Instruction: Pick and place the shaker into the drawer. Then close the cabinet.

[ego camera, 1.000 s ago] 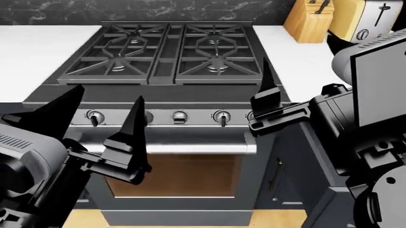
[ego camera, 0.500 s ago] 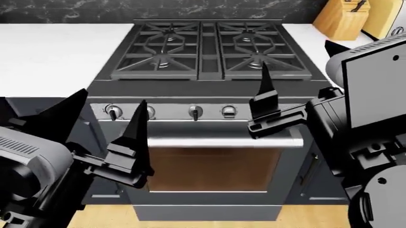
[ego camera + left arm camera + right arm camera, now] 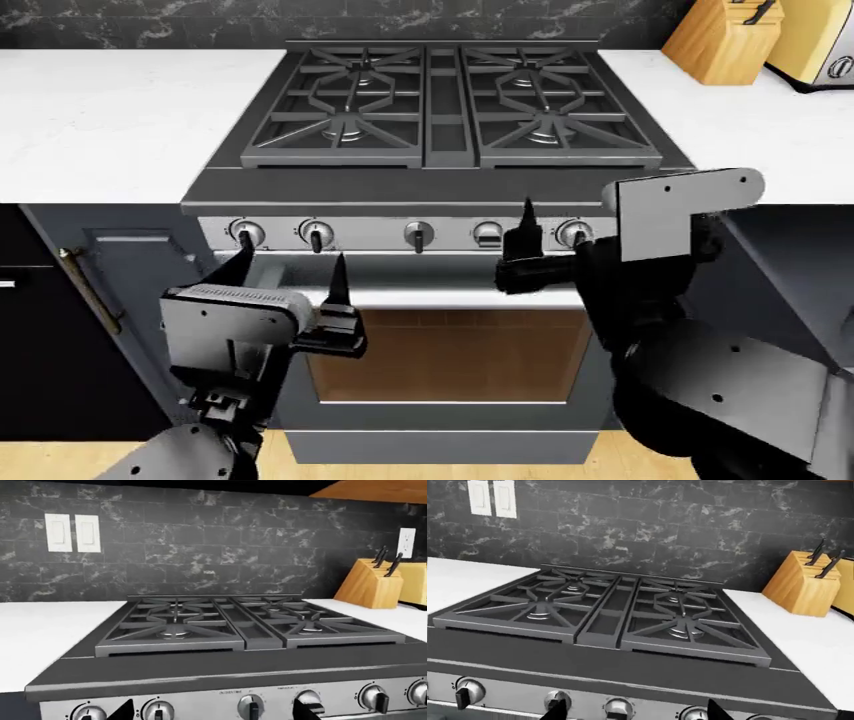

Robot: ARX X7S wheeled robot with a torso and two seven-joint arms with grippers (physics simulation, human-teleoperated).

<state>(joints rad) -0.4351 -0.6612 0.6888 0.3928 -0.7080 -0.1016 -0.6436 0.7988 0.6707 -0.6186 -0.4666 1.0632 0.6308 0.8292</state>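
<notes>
No shaker shows in any view, and I cannot make out a drawer. My left gripper [image 3: 291, 265] is open and empty, held in front of the oven door below the stove knobs; its two dark fingertips show at the edge of the left wrist view [image 3: 213, 712]. My right gripper [image 3: 567, 232] is open and empty in front of the right-hand knobs; one finger [image 3: 526, 228] shows, the other is hidden behind the wrist. In the right wrist view [image 3: 635, 711] its tips frame the knob panel.
A gas stove [image 3: 434, 95] with a knob row [image 3: 416, 235] and oven handle [image 3: 441, 297] fills the middle. White counters [image 3: 107, 110] lie on both sides. A knife block [image 3: 727, 40] and toaster [image 3: 817, 40] stand at the back right. A cabinet door [image 3: 127, 300] is left of the oven.
The head view has pulled back and shifted, so the stove sits centred and the left cabinet shows. Both arms now look smaller and lower, in front of the oven.
</notes>
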